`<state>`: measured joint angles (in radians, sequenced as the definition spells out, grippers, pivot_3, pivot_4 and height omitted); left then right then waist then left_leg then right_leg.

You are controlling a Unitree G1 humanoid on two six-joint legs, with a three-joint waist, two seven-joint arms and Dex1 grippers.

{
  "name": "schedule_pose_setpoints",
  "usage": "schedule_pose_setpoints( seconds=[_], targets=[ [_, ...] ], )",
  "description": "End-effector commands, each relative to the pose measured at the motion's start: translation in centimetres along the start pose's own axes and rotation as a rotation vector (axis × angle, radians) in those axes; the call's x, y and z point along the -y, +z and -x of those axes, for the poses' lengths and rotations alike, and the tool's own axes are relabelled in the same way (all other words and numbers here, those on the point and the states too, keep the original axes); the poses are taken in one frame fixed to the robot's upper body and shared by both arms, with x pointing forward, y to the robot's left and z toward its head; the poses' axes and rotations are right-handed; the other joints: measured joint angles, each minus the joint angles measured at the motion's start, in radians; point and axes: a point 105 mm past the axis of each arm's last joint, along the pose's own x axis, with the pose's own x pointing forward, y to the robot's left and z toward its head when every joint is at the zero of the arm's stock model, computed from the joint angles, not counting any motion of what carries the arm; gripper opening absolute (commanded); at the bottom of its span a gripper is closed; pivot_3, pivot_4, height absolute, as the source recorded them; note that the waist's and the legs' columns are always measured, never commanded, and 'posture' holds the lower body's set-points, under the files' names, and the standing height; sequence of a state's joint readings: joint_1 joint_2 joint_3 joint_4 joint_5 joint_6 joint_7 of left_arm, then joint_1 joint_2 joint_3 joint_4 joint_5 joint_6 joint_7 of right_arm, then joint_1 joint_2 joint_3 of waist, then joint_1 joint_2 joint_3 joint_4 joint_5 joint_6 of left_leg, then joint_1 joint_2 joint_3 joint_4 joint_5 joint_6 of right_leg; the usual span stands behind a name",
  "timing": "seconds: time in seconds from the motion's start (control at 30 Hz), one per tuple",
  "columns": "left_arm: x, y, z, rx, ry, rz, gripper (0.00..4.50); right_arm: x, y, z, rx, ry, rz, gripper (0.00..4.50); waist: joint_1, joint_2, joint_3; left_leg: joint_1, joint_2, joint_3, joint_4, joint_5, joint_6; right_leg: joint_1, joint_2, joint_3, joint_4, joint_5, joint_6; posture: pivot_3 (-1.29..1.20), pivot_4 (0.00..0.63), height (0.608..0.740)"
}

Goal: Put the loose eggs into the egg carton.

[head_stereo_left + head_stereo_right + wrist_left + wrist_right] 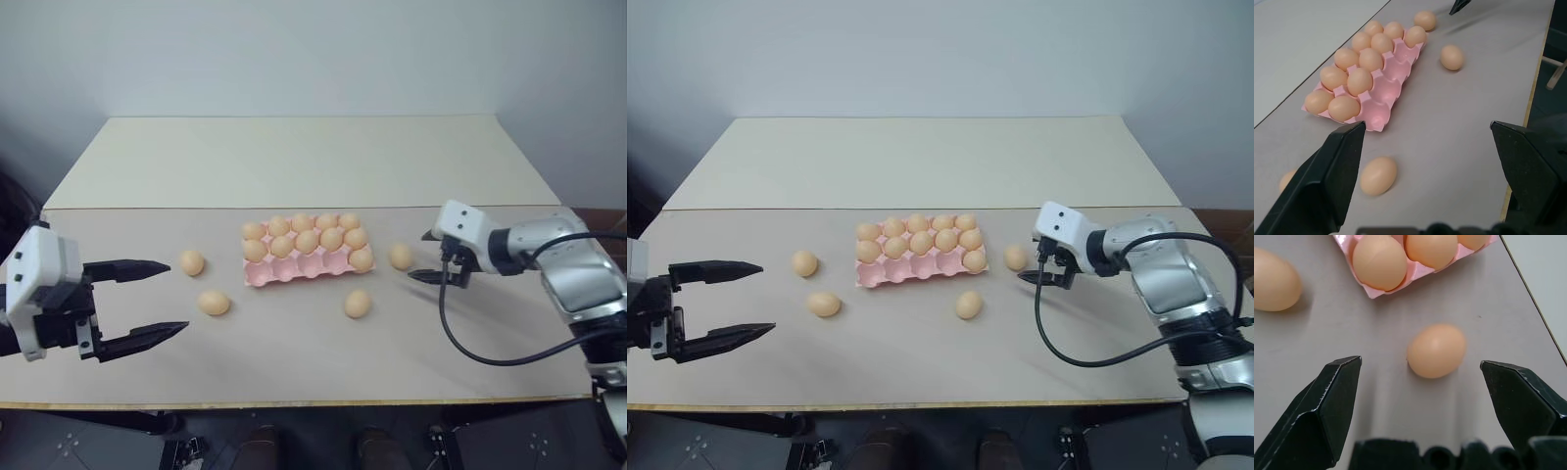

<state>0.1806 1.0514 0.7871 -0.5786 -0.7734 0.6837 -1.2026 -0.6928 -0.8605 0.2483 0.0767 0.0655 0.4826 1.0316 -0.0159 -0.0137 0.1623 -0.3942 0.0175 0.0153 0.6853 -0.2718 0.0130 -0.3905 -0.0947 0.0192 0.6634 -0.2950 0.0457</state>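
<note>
Fingers of the right gripper (pixel 1420 382) are spread wide and empty just short of the egg (pixel 1436 350), which should be centred before a gentle close, then carried to the carton (pixel 294 269).

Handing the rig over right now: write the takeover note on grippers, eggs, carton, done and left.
Left gripper: open, empty, near two loose eggs left of the egg carton.
Right gripper: open, empty, lined up on the loose egg right of the carton, not touching.
Fourth loose egg: in front of the carton's right end.
Done: two back rows full, one front cup filled.
Left: four eggs, four front cups.
</note>
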Motion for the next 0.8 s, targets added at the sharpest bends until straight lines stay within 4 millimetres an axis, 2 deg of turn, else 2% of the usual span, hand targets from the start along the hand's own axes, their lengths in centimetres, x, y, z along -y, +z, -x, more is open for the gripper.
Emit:
schedule_pose_setpoints(
  seconds=[0.03, 0.27, 0.43, 0.53, 0.67, 0.7, 0.8],
  targets=[
    [0.0, 0.3, 0.0, 0.009, 0.001, -0.037, 4.39, 1.2, 1.2, -0.7, 0.03, -0.066, 0.032, 4.5, 0.0, 0.0, 0.0, 0.0, 0.0, 0.0, 0.0, 0.0, 0.0, 0.0, 0.0, 0.0, 0.0, 0.0, 0.0, 0.0, 0.15, 0.74],
    [-0.1, -0.1, 0.2, 0.007, -0.002, -0.038, 4.39, 1.4, 1.0, -2.8, 0.034, -0.079, 0.003, 4.5, -0.001, 0.0, 0.0, 0.0, 0.0, 0.0, 0.0, 0.0, 0.0, 0.0, 0.0, 0.0, 0.0, 0.0, 0.0, 0.0, 0.15, 0.74],
    [0.0, -0.3, 0.4, 0.004, -0.001, -0.041, 4.39, 1.5, -0.1, -3.6, 0.009, -0.084, -0.028, 4.5, -0.001, 0.0, 0.0, 0.0, 0.0, 0.0, 0.0, 0.0, 0.0, 0.0, 0.0, 0.0, 0.0, 0.0, 0.0, 0.0, 0.15, 0.74],
    [0.0, -0.4, 0.4, 0.003, 0.001, -0.041, 4.5, 1.3, -0.2, -3.6, 0.023, -0.069, -0.05, 3.9, -0.002, 0.0, 0.0, 0.0, 0.0, 0.0, 0.0, 0.0, 0.0, 0.0, 0.0, 0.0, 0.0, 0.0, 0.0, 0.0, 0.15, 0.74],
    [0.0, -0.4, 0.4, 0.003, 0.002, -0.042, 4.5, 1.5, -0.2, -3.6, 0.018, -0.08, -0.058, 2.58, -0.002, 0.0, 0.0, 0.0, 0.0, 0.0, 0.0, 0.0, 0.0, 0.0, 0.0, 0.0, 0.0, 0.0, 0.0, 0.0, 0.15, 0.74],
    [-0.1, -0.4, 0.4, 0.003, 0.002, -0.043, 4.5, 1.5, -0.1, -3.6, 0.021, -0.081, -0.057, 2.41, -0.002, 0.0, 0.0, 0.0, 0.0, 0.0, 0.0, 0.0, 0.0, 0.0, 0.0, 0.0, 0.0, 0.0, 0.0, 0.0, 0.15, 0.74],
    [-0.2, -0.5, 0.5, 0.003, 0.004, -0.044, 4.5, 1.3, 0.2, -3.3, 0.024, -0.08, -0.033, 2.41, -0.003, 0.0, 0.0, 0.0, 0.0, 0.0, 0.0, 0.0, 0.0, 0.0, 0.0, 0.0, 0.0, 0.0, 0.0, 0.0, 0.15, 0.74]
  ],
)
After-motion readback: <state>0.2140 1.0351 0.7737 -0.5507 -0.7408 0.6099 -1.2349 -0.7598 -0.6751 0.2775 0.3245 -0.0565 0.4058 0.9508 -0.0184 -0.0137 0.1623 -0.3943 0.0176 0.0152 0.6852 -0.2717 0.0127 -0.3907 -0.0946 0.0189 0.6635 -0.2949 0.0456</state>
